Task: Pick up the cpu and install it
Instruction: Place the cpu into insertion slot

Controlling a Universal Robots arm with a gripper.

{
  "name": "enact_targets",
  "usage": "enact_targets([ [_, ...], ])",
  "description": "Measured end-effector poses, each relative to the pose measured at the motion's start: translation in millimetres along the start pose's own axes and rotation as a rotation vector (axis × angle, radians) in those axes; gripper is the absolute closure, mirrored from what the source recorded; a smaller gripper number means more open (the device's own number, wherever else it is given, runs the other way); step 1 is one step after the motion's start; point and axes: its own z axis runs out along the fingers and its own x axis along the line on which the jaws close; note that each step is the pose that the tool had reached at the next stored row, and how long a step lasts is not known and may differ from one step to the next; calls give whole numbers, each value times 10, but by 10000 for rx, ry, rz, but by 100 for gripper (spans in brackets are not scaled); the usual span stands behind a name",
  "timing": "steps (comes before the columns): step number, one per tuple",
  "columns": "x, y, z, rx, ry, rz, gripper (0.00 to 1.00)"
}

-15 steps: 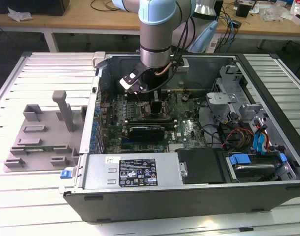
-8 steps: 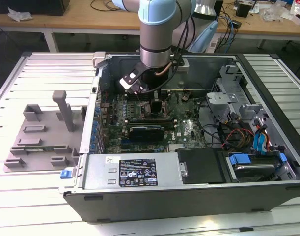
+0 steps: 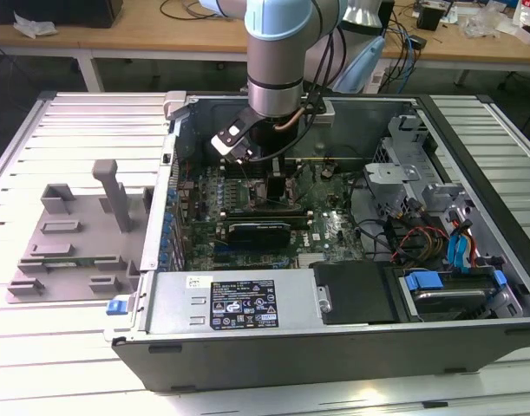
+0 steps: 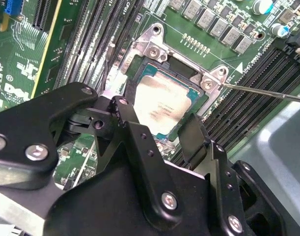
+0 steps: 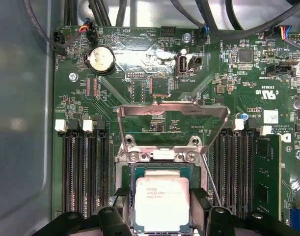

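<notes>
Gripper (image 4: 159,118) of a single robot arm, reaching down into an open desktop computer case (image 3: 473,338) that lies on a slatted worktop (image 3: 65,130). The jaws are part open around the cpu (image 5: 162,199), a small square chip with a silvery top, with one black finger beside each of two opposite edges. The cpu sits inside the frame of the cpu socket (image 4: 184,69). From these views it is not clear whether the chip rests fully on the socket floor or sits a little high. The hinged metal load plate (image 5: 172,106) stands swung open at the far end of the socket, and the thin retention lever (image 4: 267,92) juts out beside the socket. Rows of memory slots (image 5: 86,172) flank the socket on both sides. The main risk seems to be a chip that goes down slightly tilted or turned. One corner would then press on the socket's fine contacts and could bend them. A second risk is the black fingers themselves, which sit very close to the socket walls and could catch there and drag the cpu out of line. The open load plate also looks free to swing, so a knock from the arm might drop it onto the jaws or the chip.
</notes>
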Motion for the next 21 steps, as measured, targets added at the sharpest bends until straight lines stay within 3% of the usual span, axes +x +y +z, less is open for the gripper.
enact_targets([
  [7,0,0,0,-1,6,0,38],
  [10,-1,2,-45,0,6,0,38],
  [14,-1,2,-47,-1,6,0,38],
  [16,-1,2,-48,-1,6,0,53],
  [18,-2,2,-50,-1,6,0,77],
  [19,-2,2,-50,-1,6,0,77],
  [20,-2,2,-51,0,5,0,89],
  [21,-2,2,-52,0,5,-1,89],
])
